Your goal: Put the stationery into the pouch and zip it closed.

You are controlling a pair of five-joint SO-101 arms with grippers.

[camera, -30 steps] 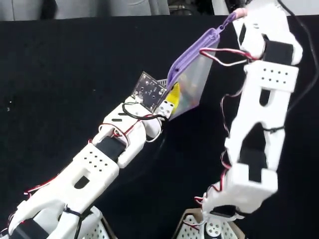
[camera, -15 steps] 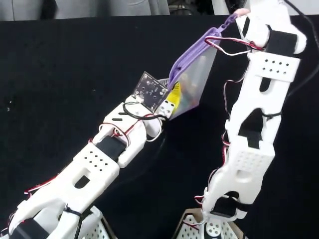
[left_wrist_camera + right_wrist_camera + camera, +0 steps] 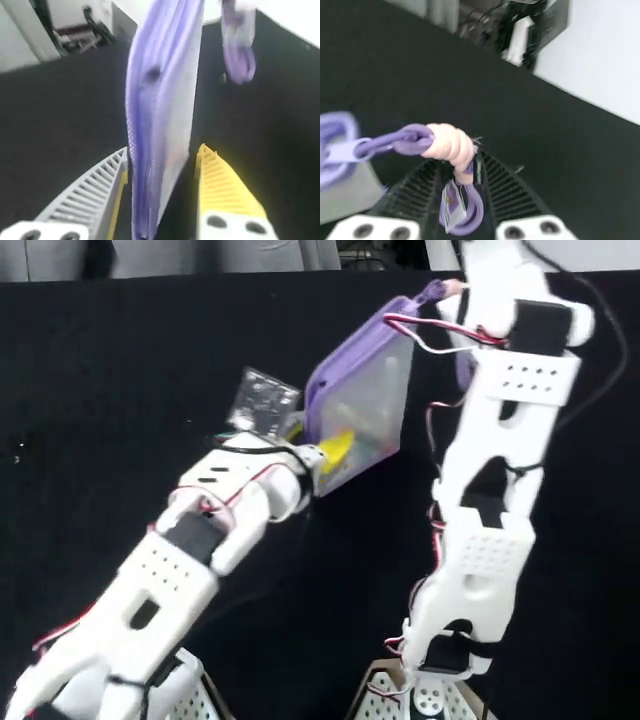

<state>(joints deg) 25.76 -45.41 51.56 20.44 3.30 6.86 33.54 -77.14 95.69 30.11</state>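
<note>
The pouch point(image 3: 360, 410) hangs in the air above the black table point(image 3: 120, 360), between the two arms. The left tool point(image 3: 315, 455) is part open at its lower end, one grey finger and one yellow finger sitting loosely around the purple zip edge. The right tool point(image 3: 455, 290) is at the upper end, closed on the pull strap point(image 3: 430, 295), a purple loop with a pink bead point(image 3: 451, 145) sitting right at its fingertips. Faint colours show through the clear side, which I take for the stationery point(image 3: 375, 420) already inside. From where I stand I cannot tell whether the zip is run fully home.

What worries me is the hold at each end. The left tool sits only loosely around a thin, floppy edge. If the right arm pulls hard along the zip line, that edge may slide out and the pouch will swing free from the strap. The strap itself is slim and slack, so it could slip through the right tool's fingers until the bead catches, or past it. If the pull drifts off the line of the zip, the slider will likely jam. With the pouch tilted and any gap left open, the contents could drop to the table.
</note>
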